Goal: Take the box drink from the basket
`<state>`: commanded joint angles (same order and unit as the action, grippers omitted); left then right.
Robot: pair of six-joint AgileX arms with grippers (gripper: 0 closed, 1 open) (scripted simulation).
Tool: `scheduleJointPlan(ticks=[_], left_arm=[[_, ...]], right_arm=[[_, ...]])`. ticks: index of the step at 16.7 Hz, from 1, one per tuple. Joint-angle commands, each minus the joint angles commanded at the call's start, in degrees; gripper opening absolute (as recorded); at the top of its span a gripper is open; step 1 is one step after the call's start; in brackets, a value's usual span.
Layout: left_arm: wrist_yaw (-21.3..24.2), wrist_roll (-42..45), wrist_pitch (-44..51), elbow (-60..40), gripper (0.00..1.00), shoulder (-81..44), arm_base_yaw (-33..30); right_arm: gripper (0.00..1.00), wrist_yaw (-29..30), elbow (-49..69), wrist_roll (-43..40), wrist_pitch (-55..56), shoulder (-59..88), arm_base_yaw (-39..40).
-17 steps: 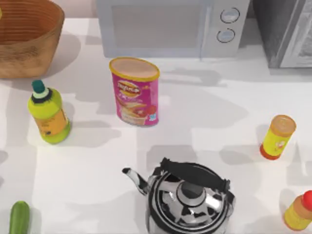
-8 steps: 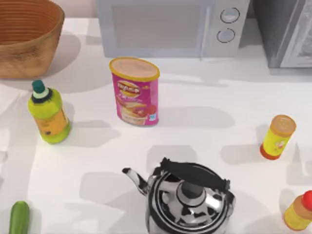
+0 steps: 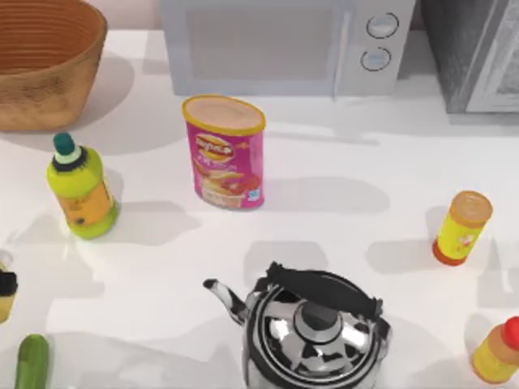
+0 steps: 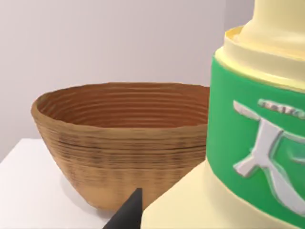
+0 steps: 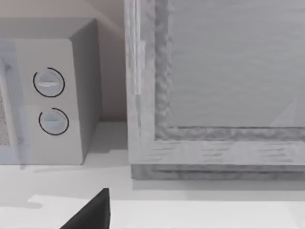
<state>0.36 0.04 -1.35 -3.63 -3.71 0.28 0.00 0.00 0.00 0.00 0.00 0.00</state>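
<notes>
Overhead top view and left wrist view share the basket [image 3: 45, 65].

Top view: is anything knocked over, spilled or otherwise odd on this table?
Nothing is spilled or tipped. The green bottle, pink canister and kettle stand upright. The only oddity: the box drink is already outside the basket, at the table's left edge beside a dark end effector finger.

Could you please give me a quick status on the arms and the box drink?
Left gripper at the table's left edge, carrying the pale cream-yellow box drink. Woven tan wicker basket behind, carton out. Nothing in the way.
</notes>
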Motion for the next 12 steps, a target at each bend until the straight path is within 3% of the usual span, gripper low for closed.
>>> scheduleJointPlan(ticks=[9, 12], left_arm=[[-0.4, 0.1, 1.3, 3.6, 0.00, 3.4, -0.1], [-3.9, -1.1, 0.2, 2.6, 0.00, 0.6, -3.1]], right_arm=[[1.00, 0.0, 0.0, 0.0, 0.0, 0.0, 0.0], [1.00, 0.0, 0.0, 0.0, 0.0, 0.0, 0.0]])
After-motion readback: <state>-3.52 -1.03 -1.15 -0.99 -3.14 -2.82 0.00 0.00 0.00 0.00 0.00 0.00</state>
